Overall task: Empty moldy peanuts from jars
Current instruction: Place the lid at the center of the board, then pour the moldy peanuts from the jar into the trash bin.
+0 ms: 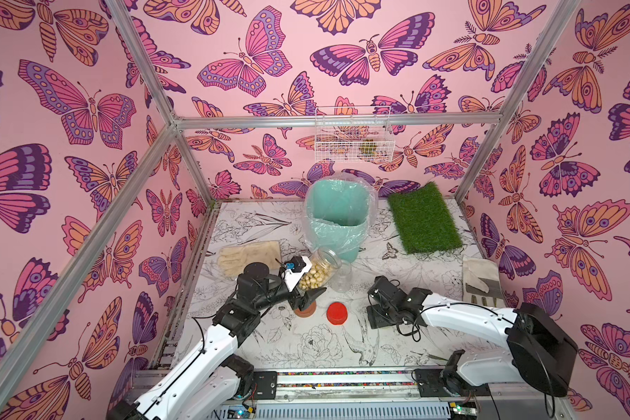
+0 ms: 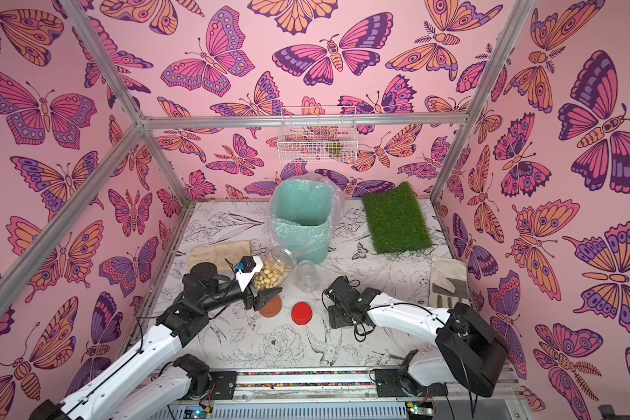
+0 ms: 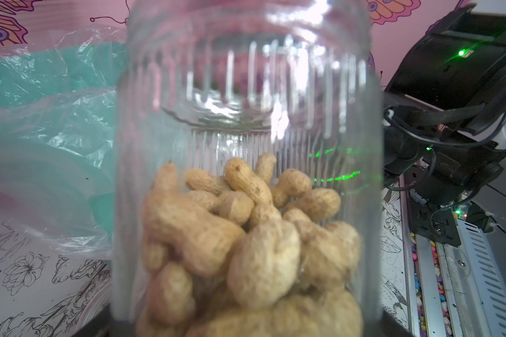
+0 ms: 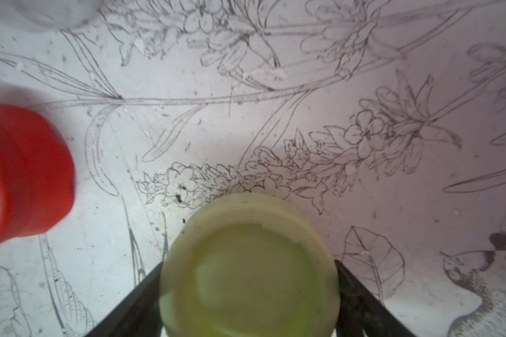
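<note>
1. Just in front of the mint-green bin (image 1: 342,236), the open jar (image 1: 322,267) is leaning mouth-first toward the bin's lined rim. The moldy peanuts (image 1: 313,278) are lying heaped at its base end, and none are spilling yet.
2. The left gripper (image 1: 308,289) is clamping that jar around its lower body and holding it off the table, evidently so the tilt can be carried over the opening.
3. An empty jar (image 1: 342,278) is standing upright and lidless just beside it; judged already emptied.
4. The brown lid (image 1: 305,309) and the red lid (image 1: 336,312) are lying on the table (image 1: 306,345) nearer the arms, out of the pouring path.
5. The right gripper (image 4: 249,264) is pinching the pale green lid (image 4: 250,280) between both fingers (image 4: 354,291), low over the table. Whether the lid is resting on the surface or hovering cannot be told from the wrist view.
</note>
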